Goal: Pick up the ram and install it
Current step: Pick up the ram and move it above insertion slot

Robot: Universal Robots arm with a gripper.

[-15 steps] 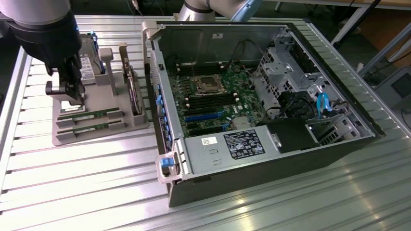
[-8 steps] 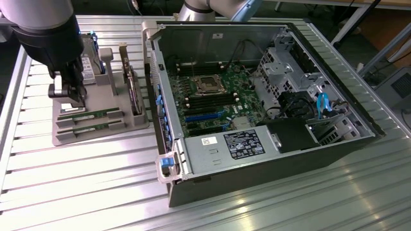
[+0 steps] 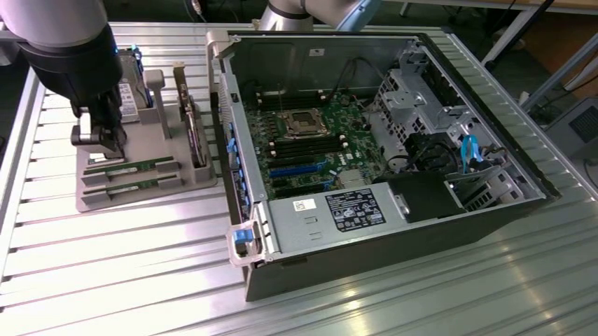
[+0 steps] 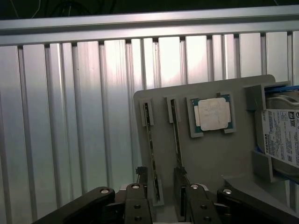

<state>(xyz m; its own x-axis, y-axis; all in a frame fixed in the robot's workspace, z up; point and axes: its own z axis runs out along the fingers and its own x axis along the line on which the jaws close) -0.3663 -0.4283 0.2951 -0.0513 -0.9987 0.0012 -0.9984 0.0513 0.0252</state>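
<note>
Ram (image 4: 152, 149) logged on edge in tray (image 4: 219, 158) slot, 9 o'clock of case (image 3: 393, 259) in exterior view. Found gripper (image 4: 160, 173) just above, jaws parted, empty, seemingly straddling it. Judged long axis square to closing line.

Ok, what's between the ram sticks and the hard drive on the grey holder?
The square silver processor, seated in its own recess of the holder; the wrist view shows it.
</note>
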